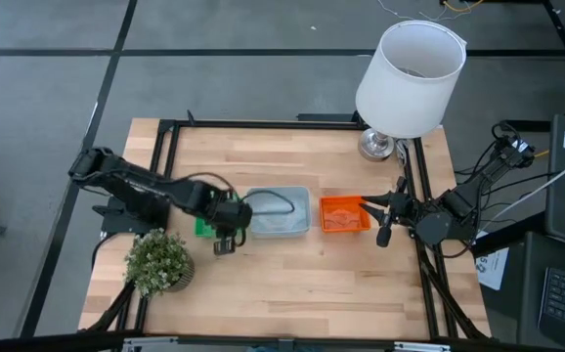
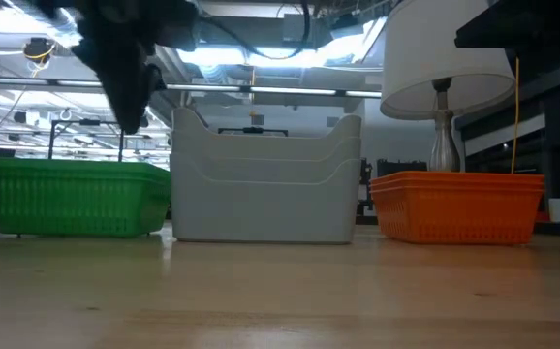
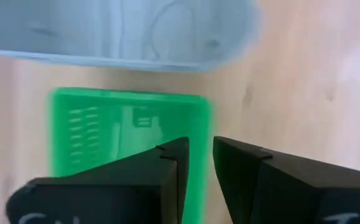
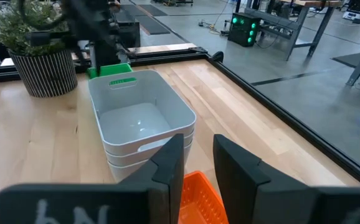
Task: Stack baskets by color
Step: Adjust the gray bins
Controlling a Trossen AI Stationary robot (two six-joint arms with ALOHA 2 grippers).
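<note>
Left gripper (image 1: 226, 238) sits over the near-right corner of the green baskets (image 1: 204, 227), above them, not touching. Fingers (image 3: 167, 168) stand a narrow gap apart with nothing between them; the left wrist view shows the green basket rim directly below that gap. In the low view the gripper (image 2: 130, 102) hangs clear above the green stack (image 2: 77, 199).

Right gripper (image 1: 381, 217) is at the right end of the orange baskets (image 1: 344, 214), fingers (image 4: 167, 168) a narrow slot apart, empty, with the orange rim (image 4: 195, 196) well below them. No fingertip touches the orange basket.

Baskets lie in a row across the middle of the table (image 1: 292, 284): green on the left, grey-blue baskets (image 1: 279, 212) in the centre, orange on the right. Grey-blue stack shows 3 nested rims in the low view (image 2: 265, 179) and in the right wrist view (image 4: 144, 121). Green and grey-blue nearly touch; orange stands slightly apart.

How many green or orange baskets are nested is hard to make out. The green stack is mostly covered by the left arm from above. Orange is cut off in the right wrist view.

Lamp (image 1: 407, 78) stands at the far right, plant (image 1: 157, 261) near left.
</note>
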